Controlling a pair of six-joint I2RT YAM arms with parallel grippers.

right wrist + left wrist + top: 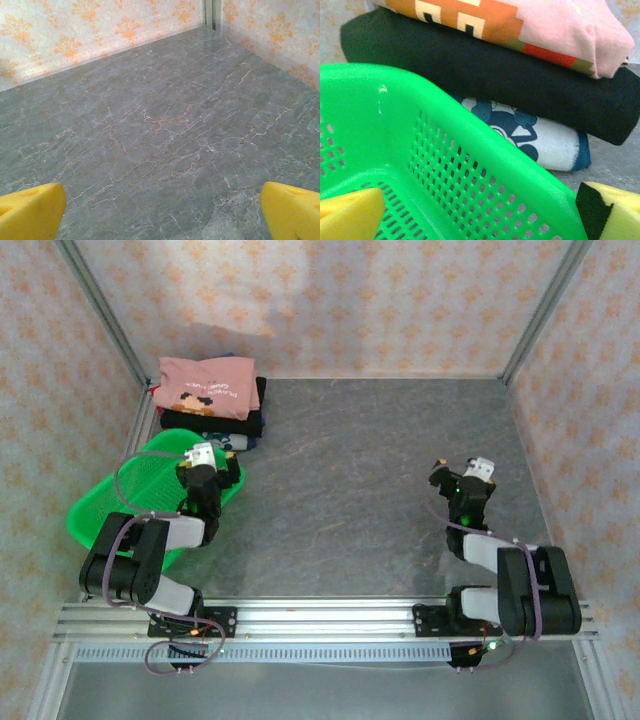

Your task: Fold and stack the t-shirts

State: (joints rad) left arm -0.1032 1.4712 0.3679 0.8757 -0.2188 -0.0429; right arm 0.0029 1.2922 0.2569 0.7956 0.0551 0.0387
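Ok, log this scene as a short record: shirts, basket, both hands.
stack: pink t-shirt on top, black shirt under it, blue-and-white patterned shirt below; far left corner of table
basket: green mesh basket, beside stack, no shirts seen inside
left hand: open, over basket, holding nothing
right hand: open, above bare table, holding nothing

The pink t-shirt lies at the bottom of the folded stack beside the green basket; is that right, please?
Not quite: the pink t-shirt lies on top of the folded stack, over the black shirt, as the left wrist view shows; the stack is beside the green basket.
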